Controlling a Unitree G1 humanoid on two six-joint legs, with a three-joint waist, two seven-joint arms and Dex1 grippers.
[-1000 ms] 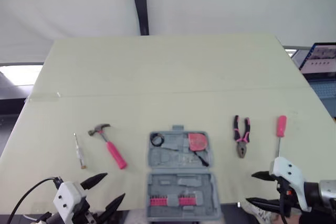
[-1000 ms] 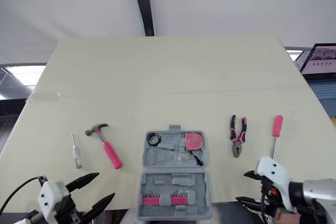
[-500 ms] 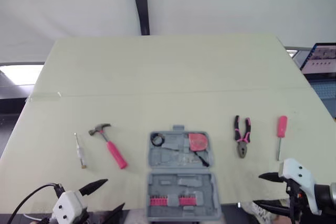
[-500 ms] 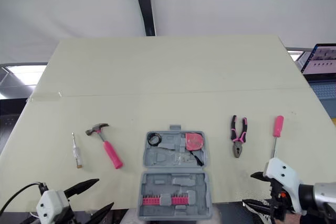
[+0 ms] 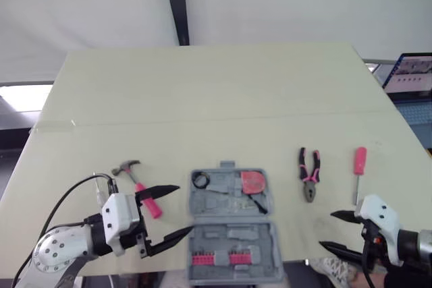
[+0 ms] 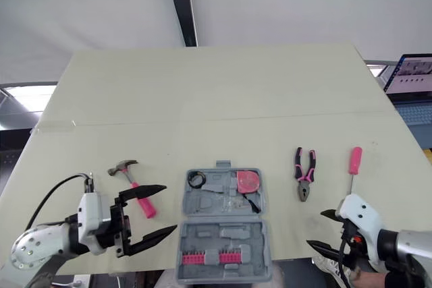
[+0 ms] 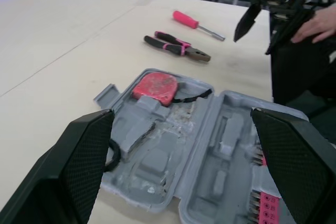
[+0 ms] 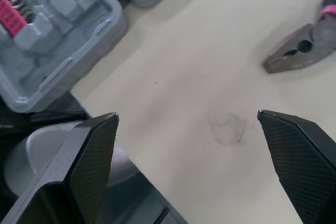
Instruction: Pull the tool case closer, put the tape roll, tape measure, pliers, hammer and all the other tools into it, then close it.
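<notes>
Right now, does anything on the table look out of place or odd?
The open tool case seems to jut slightly past the table's near edge. The red tape measure inside it has its black strap trailing loose toward the hinge. Nothing looks spilled or broken.

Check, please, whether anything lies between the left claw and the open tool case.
Nothing visible does. The open left claw points straight at the tool case, its tips at the case's left edge. The hammer lies back beside the claw's fingers, not in the path.
</notes>
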